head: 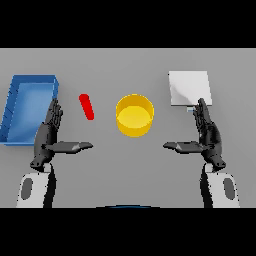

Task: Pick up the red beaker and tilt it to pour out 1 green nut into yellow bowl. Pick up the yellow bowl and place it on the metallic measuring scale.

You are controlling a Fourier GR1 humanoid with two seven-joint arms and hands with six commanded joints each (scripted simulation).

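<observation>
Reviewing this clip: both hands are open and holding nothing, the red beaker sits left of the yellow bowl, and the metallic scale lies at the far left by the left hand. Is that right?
Not quite. The head view shows the metallic scale at the far right, just beyond the right hand; a blue bin is at the far left. The rest holds: both hands, including the left hand, are open and holding nothing, and the red beaker sits left of the yellow bowl.

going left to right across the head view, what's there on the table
blue bin → left hand → red beaker → yellow bowl → right hand; the metallic scale overlaps the right hand's span, so its place is unclear.
</observation>
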